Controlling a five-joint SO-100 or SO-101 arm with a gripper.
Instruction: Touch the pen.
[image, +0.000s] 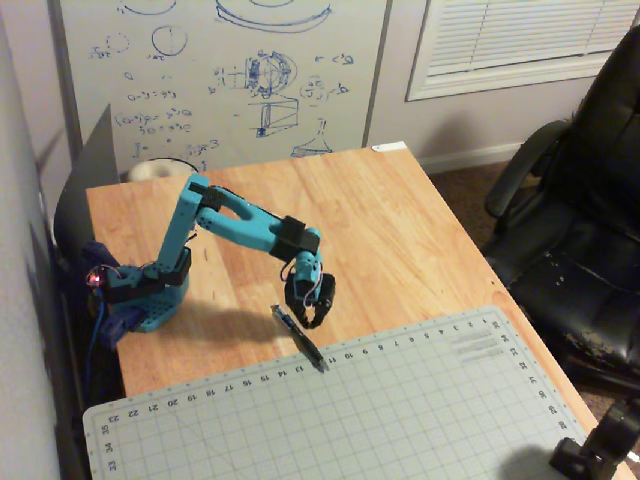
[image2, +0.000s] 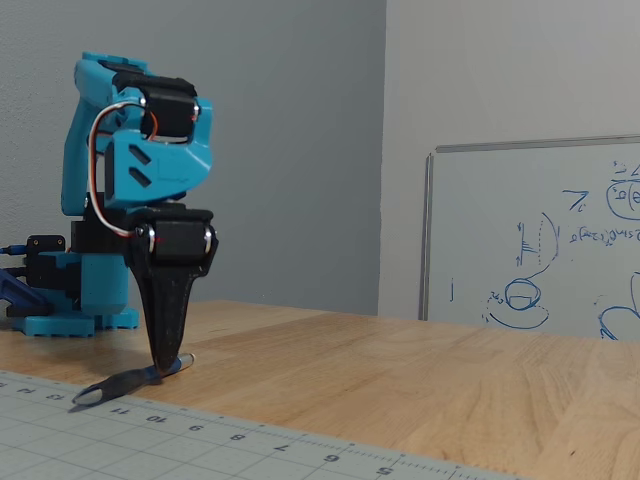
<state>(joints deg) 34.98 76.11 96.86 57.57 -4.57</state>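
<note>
The pen (image: 307, 346) is slim and dark. It lies on the wooden table (image: 400, 230) with one end over the far edge of the cutting mat (image: 380, 420). In the low fixed view the pen (image2: 112, 386) shows a bluish section and a pale far end. My gripper (image: 309, 320) points straight down from the blue arm, fingertips together and holding nothing. Its tip (image2: 165, 364) is just beside the pen's upper part, near the bluish section.
The arm's base (image: 140, 300) stands at the table's left edge. A whiteboard (image: 220, 80) leans behind the table, with a white round object (image: 160, 170) in front of it. A black office chair (image: 580, 230) is at the right. A black clamp (image: 595, 450) sits at the bottom right corner.
</note>
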